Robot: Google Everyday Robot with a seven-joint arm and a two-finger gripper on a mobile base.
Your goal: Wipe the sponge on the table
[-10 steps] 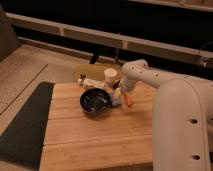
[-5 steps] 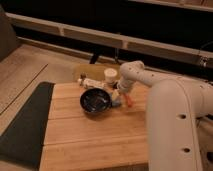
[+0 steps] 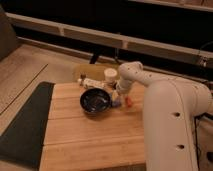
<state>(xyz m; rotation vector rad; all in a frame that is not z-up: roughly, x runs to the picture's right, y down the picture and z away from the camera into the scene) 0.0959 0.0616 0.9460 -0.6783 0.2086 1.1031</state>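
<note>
The small blue sponge (image 3: 116, 104) lies on the light wooden table (image 3: 95, 140), just right of a dark bowl (image 3: 95, 101). My gripper (image 3: 119, 97) hangs at the end of the white arm directly over the sponge, low and close to it. Whether it touches or holds the sponge I cannot make out. A thin orange object (image 3: 128, 102) lies on the planks right beside the gripper. The bulky white arm link (image 3: 175, 125) covers the table's right side.
A white cup (image 3: 110, 75) and a lying bottle (image 3: 93, 83) stand at the table's far edge, with a tan object (image 3: 92, 70) behind them. A dark mat (image 3: 25, 125) borders the table's left side. Bare planks fill the near half.
The gripper has stayed near the sponge, shifting only slightly left. The large arm link has swung closer and fills more of the right side.
</note>
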